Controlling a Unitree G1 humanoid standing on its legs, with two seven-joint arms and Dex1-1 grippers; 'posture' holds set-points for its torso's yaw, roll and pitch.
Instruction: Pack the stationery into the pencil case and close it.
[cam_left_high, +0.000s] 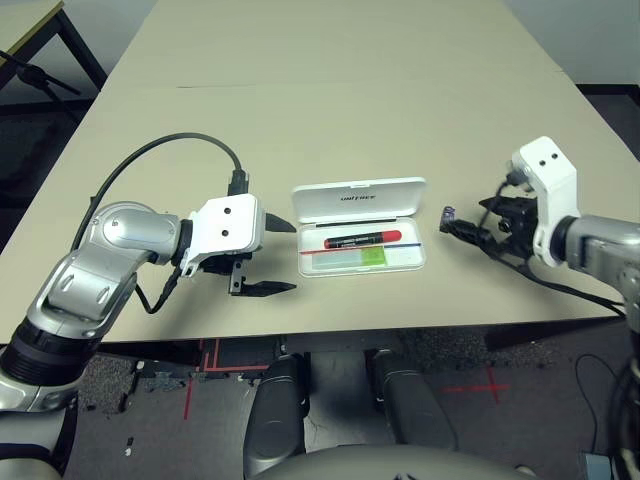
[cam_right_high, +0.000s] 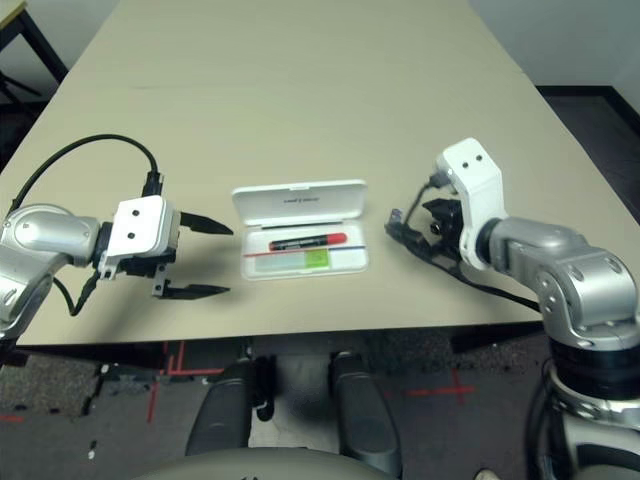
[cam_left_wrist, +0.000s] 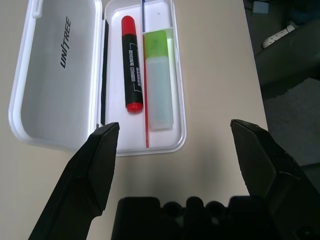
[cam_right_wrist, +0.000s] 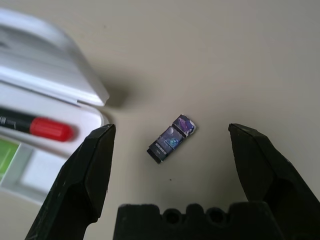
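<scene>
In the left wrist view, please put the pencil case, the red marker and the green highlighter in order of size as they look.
1. pencil case, open, clearly the largest.
2 and 3. red marker and green highlighter: they look alike in length. The highlighter looks wider, the marker thinner, so I do not rank them.

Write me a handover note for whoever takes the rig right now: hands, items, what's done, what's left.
Left hand: open, empty, beside the pencil case.
Right hand: open, empty, fingers either side of the small dark piece, which lies on the table by the case, not gripped.
Case is open, lid back. Red marker and green highlighter lie in the tray.
Done: two items packed.
Left: pick up the small piece, place it in the tray, close the lid.
</scene>
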